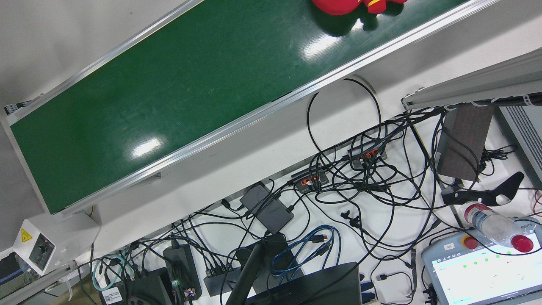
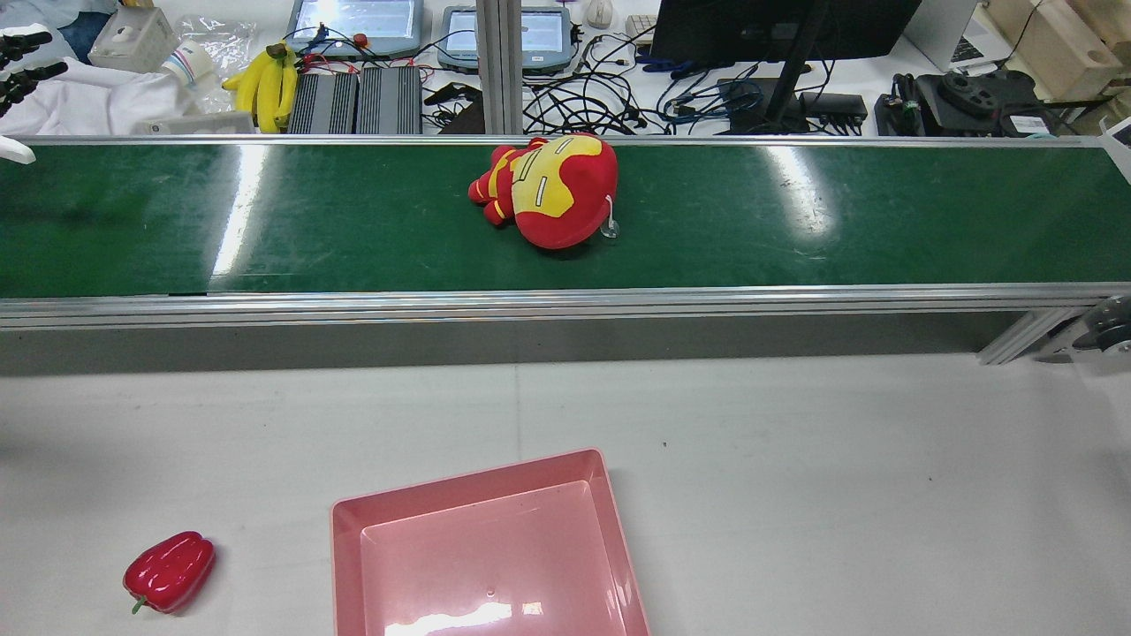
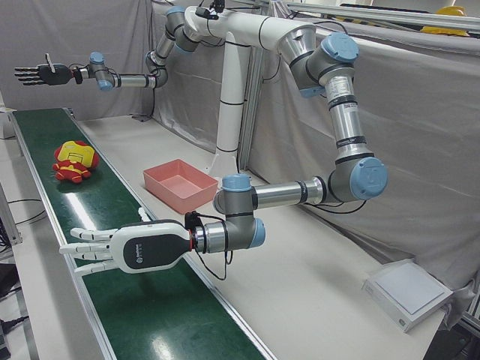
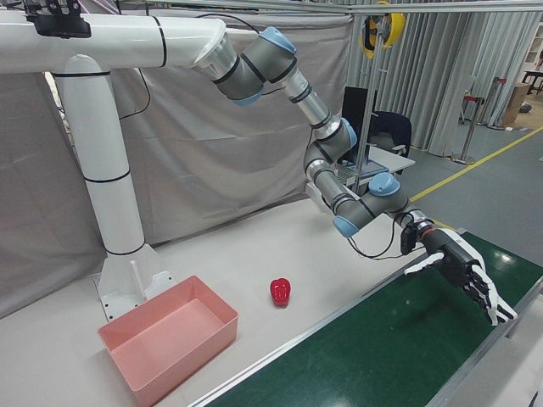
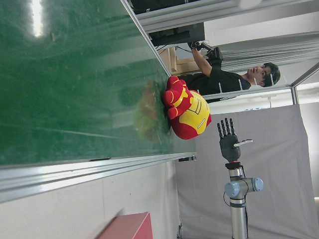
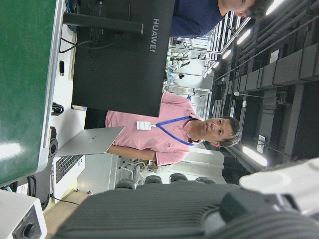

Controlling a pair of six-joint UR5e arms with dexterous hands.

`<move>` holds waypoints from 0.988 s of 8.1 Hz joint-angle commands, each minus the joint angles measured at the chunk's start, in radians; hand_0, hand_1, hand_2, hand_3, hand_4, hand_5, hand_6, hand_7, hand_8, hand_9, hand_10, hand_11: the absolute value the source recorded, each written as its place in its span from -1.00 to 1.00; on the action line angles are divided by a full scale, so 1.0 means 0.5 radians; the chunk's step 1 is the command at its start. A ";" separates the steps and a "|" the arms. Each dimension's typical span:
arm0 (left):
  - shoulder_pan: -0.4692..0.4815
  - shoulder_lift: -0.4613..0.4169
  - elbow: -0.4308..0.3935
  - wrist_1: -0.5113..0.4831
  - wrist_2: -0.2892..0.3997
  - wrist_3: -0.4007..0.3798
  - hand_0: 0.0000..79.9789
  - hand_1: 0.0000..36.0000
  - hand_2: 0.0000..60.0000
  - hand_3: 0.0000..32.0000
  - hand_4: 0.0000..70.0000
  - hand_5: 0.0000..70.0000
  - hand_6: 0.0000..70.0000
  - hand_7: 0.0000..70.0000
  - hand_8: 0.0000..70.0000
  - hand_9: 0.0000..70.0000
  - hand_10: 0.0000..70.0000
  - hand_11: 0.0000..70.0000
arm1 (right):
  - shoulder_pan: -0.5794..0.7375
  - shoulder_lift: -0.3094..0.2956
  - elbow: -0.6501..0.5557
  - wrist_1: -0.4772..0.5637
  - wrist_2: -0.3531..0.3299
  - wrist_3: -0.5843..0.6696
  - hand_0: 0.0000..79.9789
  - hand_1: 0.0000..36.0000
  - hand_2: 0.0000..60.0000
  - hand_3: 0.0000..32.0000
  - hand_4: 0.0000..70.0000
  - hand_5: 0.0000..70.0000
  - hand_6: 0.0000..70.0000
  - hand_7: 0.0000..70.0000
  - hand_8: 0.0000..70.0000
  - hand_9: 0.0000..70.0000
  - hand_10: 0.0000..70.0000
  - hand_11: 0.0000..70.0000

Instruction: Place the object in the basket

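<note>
A red and yellow plush toy (image 2: 552,190) lies mid-belt on the green conveyor (image 2: 795,238); it also shows in the left-front view (image 3: 75,161) and the left hand view (image 5: 189,112). The pink basket (image 2: 468,488) stands empty on the grey table before the pedestal (image 3: 166,196) (image 4: 187,356). My left hand (image 3: 112,251) hovers flat over the belt's near end, open, fingers spread, well short of the toy (image 4: 458,267). High beyond the toy's far side, my right hand (image 3: 41,73) is stretched out and open (image 5: 228,139).
A red bell pepper (image 2: 168,572) lies on the table to the left of the basket (image 4: 280,291). Beyond the belt a desk holds cables, tablets, a monitor and bananas (image 2: 265,79). People stand behind the desk. A white box (image 3: 409,292) sits at the table's corner.
</note>
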 commanded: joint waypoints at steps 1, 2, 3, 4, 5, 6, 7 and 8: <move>-0.003 0.003 -0.001 0.002 0.000 0.000 0.68 0.20 -1.00 -1.00 -0.72 -0.43 -0.89 -0.89 -0.73 -0.57 -1.00 -1.00 | 0.001 0.000 0.000 0.000 0.000 0.000 -1.00 -1.00 -1.00 -1.00 -1.00 -1.00 -1.00 -1.00 -1.00 -1.00 -1.00 -1.00; 0.000 0.003 -0.001 0.002 0.000 0.000 0.68 0.21 -1.00 -1.00 -0.73 -0.42 -0.89 -0.89 -0.73 -0.57 -1.00 -1.00 | 0.001 0.000 0.003 0.000 0.000 0.000 -1.00 -1.00 -1.00 -1.00 -1.00 -1.00 -1.00 -1.00 -1.00 -1.00 -1.00 -1.00; 0.001 0.003 -0.001 0.002 0.000 0.000 0.67 0.20 -1.00 -1.00 -0.72 -0.43 -0.89 -0.90 -0.72 -0.56 -1.00 -1.00 | -0.002 0.000 0.000 0.000 0.000 0.000 -1.00 -1.00 -1.00 -1.00 -1.00 -1.00 -1.00 -1.00 -1.00 -1.00 -1.00 -1.00; -0.003 0.003 -0.001 0.002 0.000 -0.003 0.73 0.22 -1.00 -1.00 -0.73 -0.44 -0.89 -0.89 -0.72 -0.56 -1.00 -1.00 | 0.001 0.000 0.000 0.000 0.000 0.000 -1.00 -1.00 -1.00 -1.00 -1.00 -1.00 -1.00 -1.00 -1.00 -1.00 -1.00 -1.00; 0.000 0.003 -0.004 0.002 0.000 -0.003 0.76 0.24 -1.00 -1.00 -0.73 -0.44 -0.89 -0.89 -0.72 -0.56 -1.00 -1.00 | 0.001 0.000 0.000 0.000 0.000 0.000 -1.00 -1.00 -1.00 -1.00 -1.00 -1.00 -1.00 -1.00 -1.00 -1.00 -1.00 -1.00; -0.003 0.003 -0.001 0.002 0.000 -0.003 0.74 0.23 -1.00 -1.00 -0.73 -0.44 -0.89 -0.89 -0.72 -0.56 -1.00 -1.00 | 0.001 0.000 0.000 0.000 0.000 0.000 -1.00 -1.00 -1.00 -1.00 -1.00 -1.00 -1.00 -1.00 -1.00 -1.00 -1.00 -1.00; -0.009 0.003 -0.004 0.002 0.000 -0.009 0.71 0.22 -1.00 -1.00 -0.74 -0.43 -0.89 -0.89 -0.72 -0.56 -1.00 -1.00 | 0.001 0.000 0.000 0.000 0.000 0.000 -1.00 -1.00 -1.00 -1.00 -1.00 -1.00 -1.00 -1.00 -1.00 -1.00 -1.00 -1.00; -0.009 0.003 -0.007 0.002 0.000 -0.009 0.69 0.22 -1.00 -1.00 -0.74 -0.43 -0.89 -0.89 -0.72 -0.56 -1.00 -1.00 | 0.001 0.000 0.000 0.000 0.000 0.000 -1.00 -1.00 -1.00 -1.00 -1.00 -1.00 -1.00 -1.00 -1.00 -1.00 -1.00 -1.00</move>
